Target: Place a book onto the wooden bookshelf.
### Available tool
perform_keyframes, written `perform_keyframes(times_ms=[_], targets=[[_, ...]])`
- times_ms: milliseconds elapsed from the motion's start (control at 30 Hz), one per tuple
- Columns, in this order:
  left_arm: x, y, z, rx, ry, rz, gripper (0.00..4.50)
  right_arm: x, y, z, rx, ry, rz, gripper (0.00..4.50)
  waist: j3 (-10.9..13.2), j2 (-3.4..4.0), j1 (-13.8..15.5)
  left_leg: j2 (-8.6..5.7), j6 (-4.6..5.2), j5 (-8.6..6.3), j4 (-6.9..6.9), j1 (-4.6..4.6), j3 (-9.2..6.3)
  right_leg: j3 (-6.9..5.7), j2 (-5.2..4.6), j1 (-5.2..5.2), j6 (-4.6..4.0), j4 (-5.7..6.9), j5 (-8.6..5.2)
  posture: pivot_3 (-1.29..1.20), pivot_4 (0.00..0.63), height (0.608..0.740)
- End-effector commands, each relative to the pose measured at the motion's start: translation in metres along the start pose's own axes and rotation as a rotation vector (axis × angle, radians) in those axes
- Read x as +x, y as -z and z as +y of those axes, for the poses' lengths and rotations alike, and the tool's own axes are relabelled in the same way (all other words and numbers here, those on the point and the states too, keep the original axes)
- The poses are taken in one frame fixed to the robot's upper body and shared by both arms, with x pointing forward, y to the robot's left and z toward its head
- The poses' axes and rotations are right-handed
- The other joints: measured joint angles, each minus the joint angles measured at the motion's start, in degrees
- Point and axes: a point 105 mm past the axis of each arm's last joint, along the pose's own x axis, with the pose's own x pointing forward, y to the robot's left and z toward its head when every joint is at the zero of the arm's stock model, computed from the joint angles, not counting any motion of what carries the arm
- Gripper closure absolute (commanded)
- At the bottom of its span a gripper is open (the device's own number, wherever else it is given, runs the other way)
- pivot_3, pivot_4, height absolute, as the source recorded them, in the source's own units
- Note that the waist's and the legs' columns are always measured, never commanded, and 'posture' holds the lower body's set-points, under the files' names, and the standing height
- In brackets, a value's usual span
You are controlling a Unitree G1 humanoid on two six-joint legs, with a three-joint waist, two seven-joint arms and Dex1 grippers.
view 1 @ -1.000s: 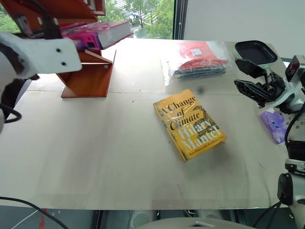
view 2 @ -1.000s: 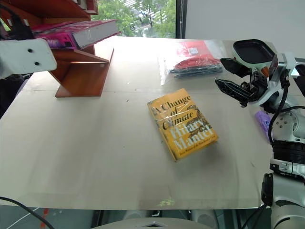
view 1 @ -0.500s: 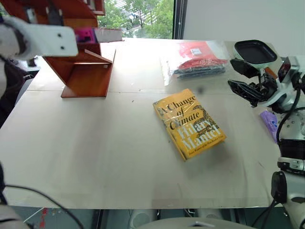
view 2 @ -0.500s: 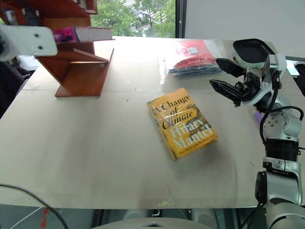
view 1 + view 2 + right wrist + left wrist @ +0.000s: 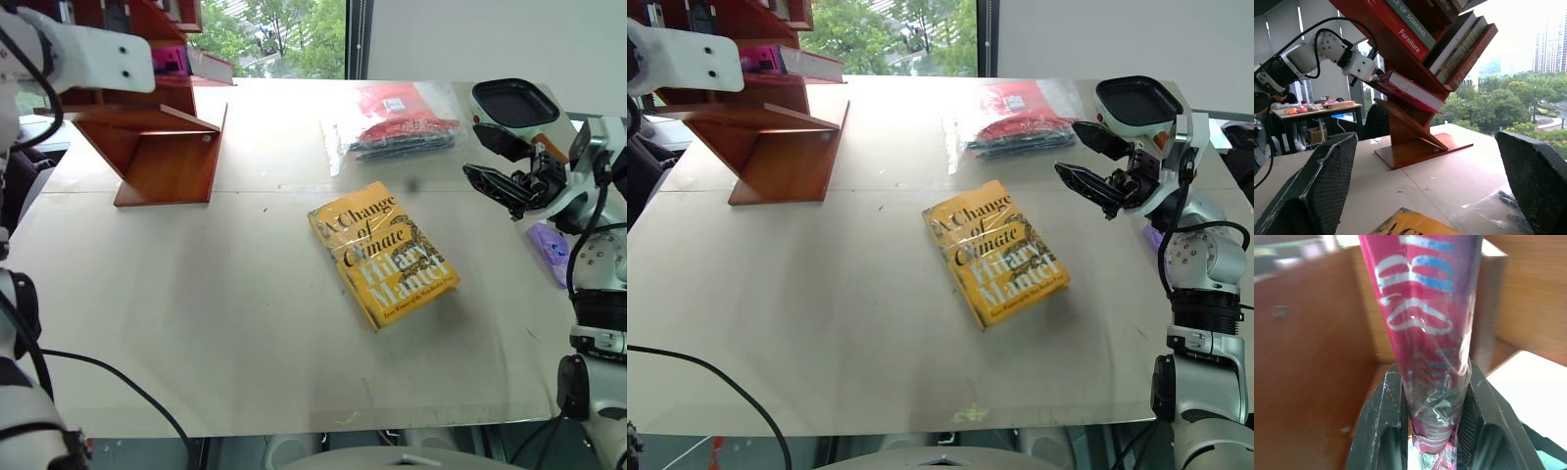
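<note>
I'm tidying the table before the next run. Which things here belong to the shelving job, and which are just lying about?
In the job:
- pink book, clamped in the left gripper
- bookshelf

Lying about:
- yellow book
- red packet in clear plastic
- small purple item near the table's right edge

The right gripper is open and holds nothing.

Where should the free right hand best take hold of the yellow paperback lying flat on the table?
Probably across the yellow paperback, pinching its two long edges from above. It lies flat, cover up, skewed on the beige table, with bare surface all round, so no edge is raised to slip under. The open right hand hovers off its far right side, the nearer approach.
</note>
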Motion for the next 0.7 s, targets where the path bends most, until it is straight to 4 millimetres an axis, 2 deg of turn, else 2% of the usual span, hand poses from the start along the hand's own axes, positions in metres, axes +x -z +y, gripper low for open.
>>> perform_keyframes(times_ms=[33,100,167,233,267,333,467,567,700], targets=[[-0.011,0.013,0.01,-0.028,-0.014,0.038,3.78,0.0,-0.016,0.002,-0.07,0.0,-0.025,0.0,0.0,0.0,0.0,0.0,0.0,0.0,0.0,0.01,0.0,0.0,0.0,0.0,0.0,0.0,0.0,0.0,0.15,0.74],[-0.012,0.016,0.009,-0.037,-0.013,0.044,2.8,0.001,-0.017,0.002,-0.067,-0.001,-0.028,0.0,0.0,0.0,0.0,0.0,0.0,0.0,0.01,0.0,0.01,0.0,0.0,0.0,0.0,0.01,0.0,0.0,0.15,0.74],[-0.012,0.02,0.006,-0.042,0.002,0.059,2.15,0.003,-0.017,0.002,-0.066,-0.002,-0.03,0.0,0.0,0.0,0.0,0.0,0.0,0.0,0.02,0.0,0.01,0.0,-0.01,-0.01,0.0,0.01,0.0,0.0,0.15,0.74],[-0.012,0.024,0.004,-0.051,0.009,0.067,1.16,0.005,-0.017,0.003,-0.06,-0.006,-0.032,0.0,0.0,-0.01,0.0,0.0,0.0,0.0,0.02,-0.01,0.0,0.0,-0.01,-0.01,0.0,0.01,0.0,0.0,0.15,0.74],[-0.013,0.025,0.003,-0.055,0.012,0.07,0.92,0.005,-0.017,0.003,-0.055,-0.011,-0.034,0.0,0.0,-0.01,0.0,0.0,0.0,0.0,0.02,-0.01,0.0,0.0,-0.01,-0.01,0.0,0.01,0.0,0.0,0.15,0.74],[-0.014,0.028,0.001,-0.066,0.018,0.077,0.08,0.006,-0.017,0.004,-0.045,-0.018,-0.037,0.0,0.0,-0.01,0.0,0.0,0.0,0.0,0.03,-0.01,0.01,0.01,-0.01,-0.01,0.0,0.01,0.0,0.0,0.15,0.74],[-0.023,0.029,0.007,-0.075,-0.027,0.065,0.08,0.006,-0.015,0.005,-0.035,-0.023,-0.025,0.0,0.0,-0.01,0.0,0.01,0.0,0.0,0.03,0.0,0.0,0.01,-0.01,-0.01,0.0,0.03,0.0,0.0,0.15,0.74],[-0.035,0.024,0.003,-0.116,-0.011,0.012,0.08,0.001,-0.013,0.004,-0.033,-0.011,-0.002,0.0,0.0,-0.01,-0.1,0.02,0.0,0.0,0.05,-0.01,0.01,0.04,-0.04,-0.01,0.0,0.02,0.0,0.0,0.15,0.74],[-0.051,0.006,-0.023,-0.243,0.114,-0.145,0.08,-0.011,-0.01,0.004,-0.031,0.014,0.045,0.0,0.0,0.0,-0.1,0.03,0.0,0.0,0.1,-0.03,0.0,0.04,-0.06,-0.01,0.0,0.02,0.0,0.0,0.15,0.74]])
